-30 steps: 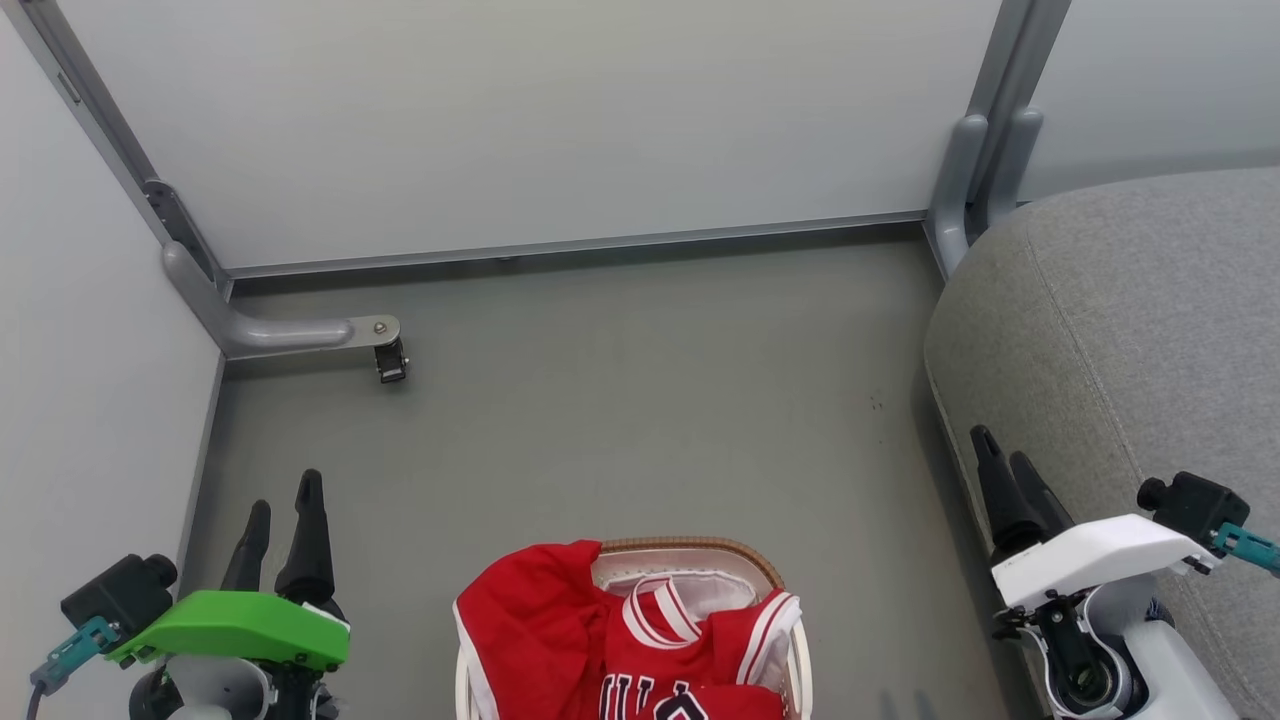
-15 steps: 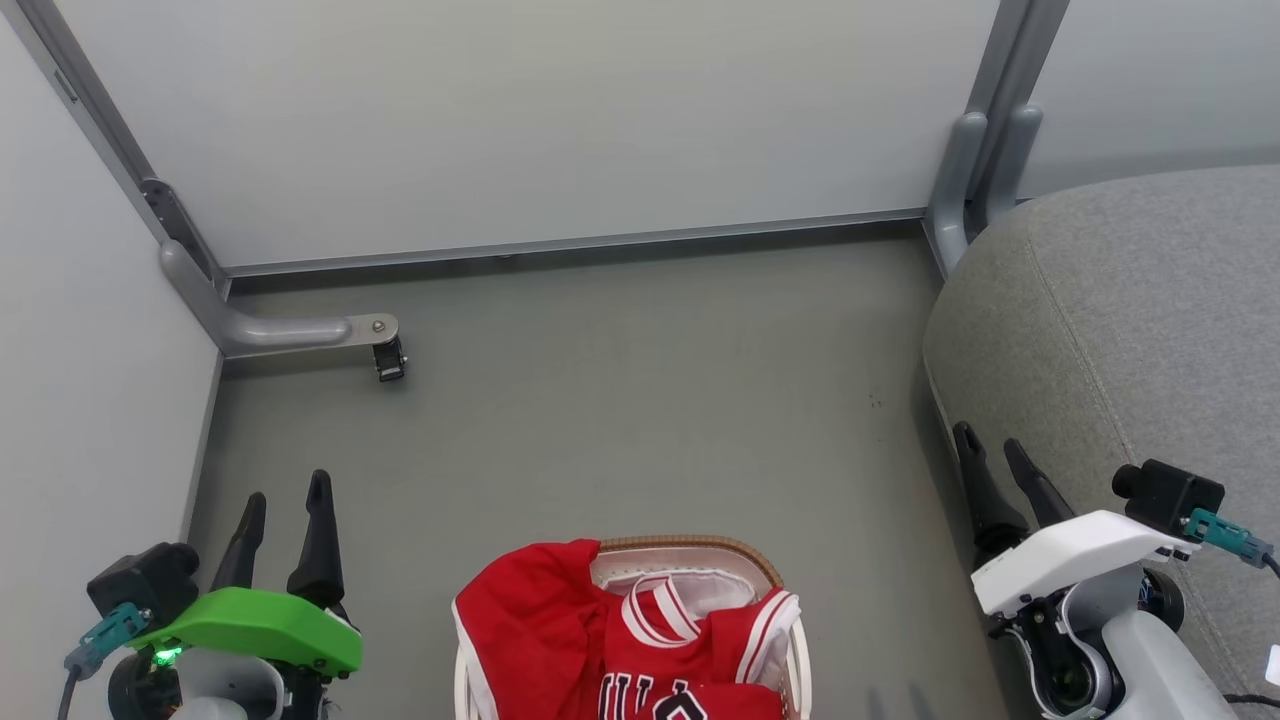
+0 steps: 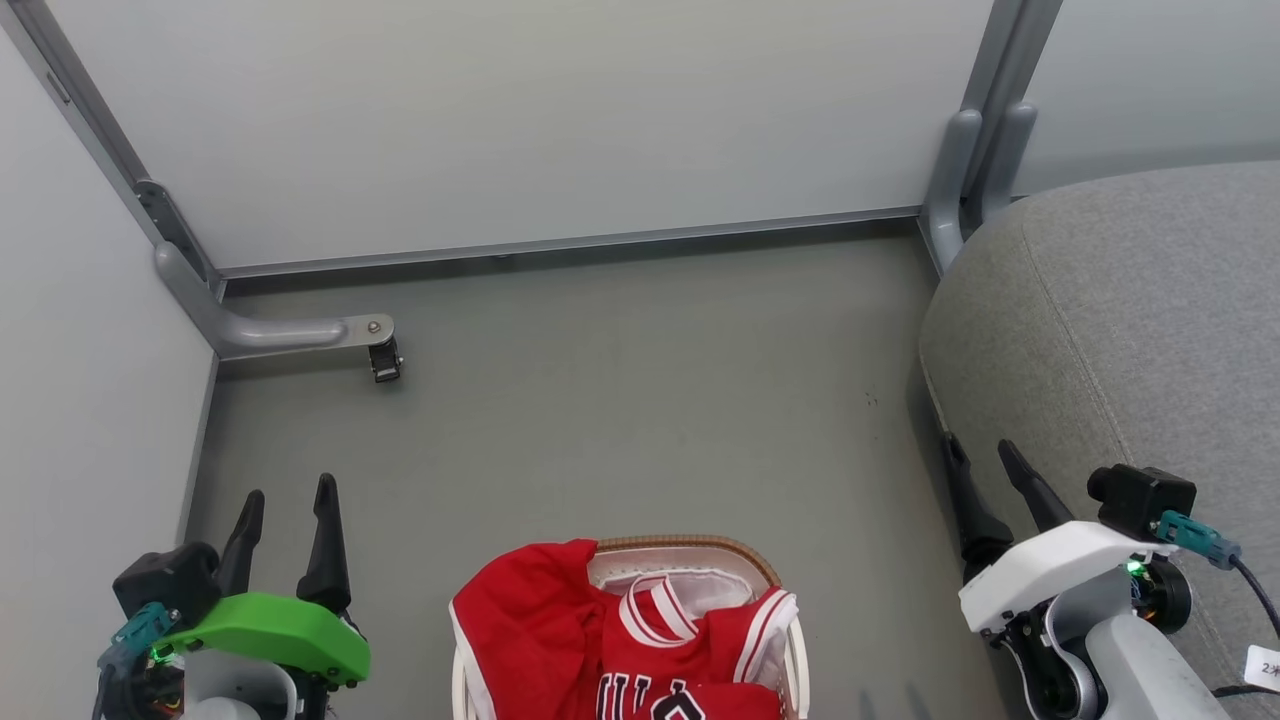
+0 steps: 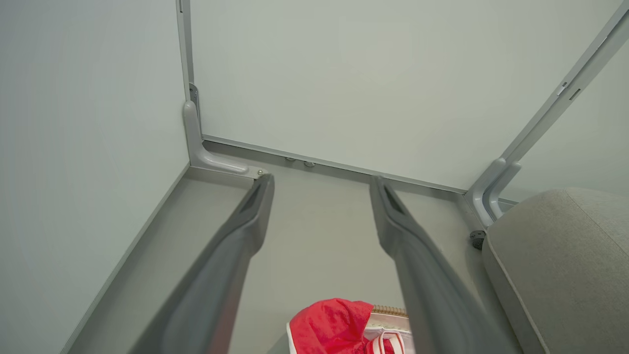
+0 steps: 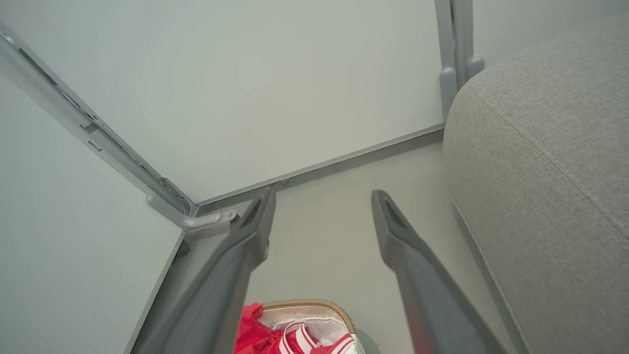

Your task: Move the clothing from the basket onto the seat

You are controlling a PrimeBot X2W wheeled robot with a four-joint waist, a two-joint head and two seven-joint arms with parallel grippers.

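The red clothing (image 3: 560,630) lies bunched in the white, brown-rimmed basket (image 3: 700,546) on the floor near me, one piece draped over its left rim. The grey seat (image 3: 1130,320) stands to my right, apart from the basket.

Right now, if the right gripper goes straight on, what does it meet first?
The right gripper probably meets the white wall panel first; the seat lies beside that line. Depth unclear.

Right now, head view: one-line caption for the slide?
Open left gripper and right gripper flank the basket of red clothing; grey seat at right.
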